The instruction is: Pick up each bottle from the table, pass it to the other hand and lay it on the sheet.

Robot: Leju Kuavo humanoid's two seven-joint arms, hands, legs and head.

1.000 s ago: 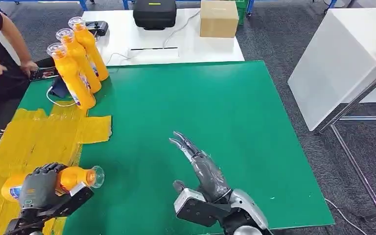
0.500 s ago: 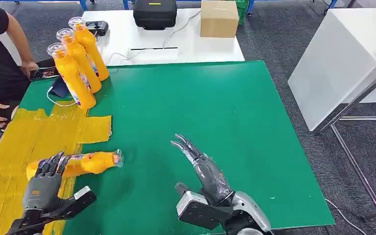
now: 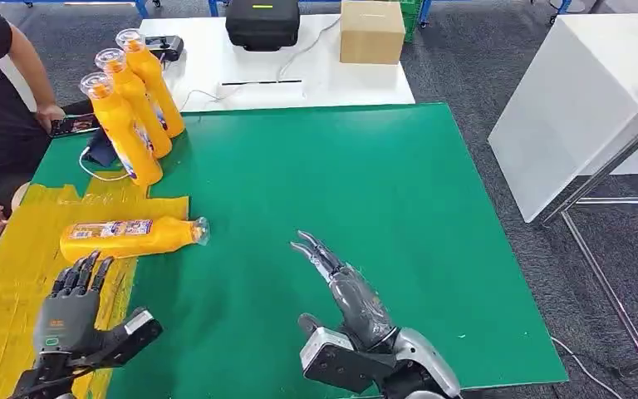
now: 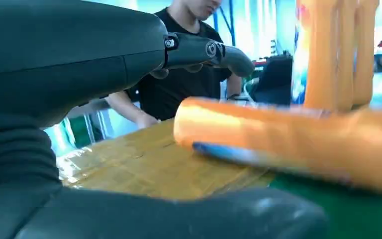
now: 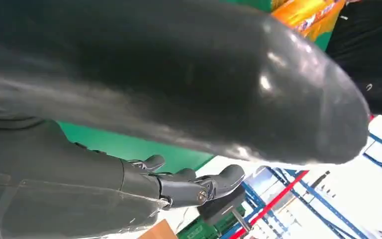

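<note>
1. A green table [image 3: 365, 191] carries a yellow sheet [image 3: 17, 274] spread over its near left corner.
2. One orange bottle [image 3: 129, 236] lies on its side on the sheet, cap end pointing toward the middle of the table and reaching just past the sheet's edge onto the green.
3. Three more orange bottles [image 3: 125, 100] stand upright in a tight row near the far left corner, just beyond the sheet.
4. Beside them, at the left edge, lie a phone [image 3: 73, 125] and a white cable [image 3: 100, 170].
5. A person [image 3: 0, 100] in a black shirt sits at the left edge, one hand by the phone.
6. Behind the far edge stands a white table [image 3: 216, 58] with a black case [image 3: 262, 22] and a cardboard box [image 3: 371, 32].
7. The left hand [image 3: 71, 312] hovers over the sheet near the front edge, just short of the lying bottle, fingers [image 3: 83, 270] spread and straight, holding nothing.
8. The right hand [image 3: 345, 287] sits near the front edge, well apart from the bottles, palm flat, fingers stretched forward and empty.
</note>
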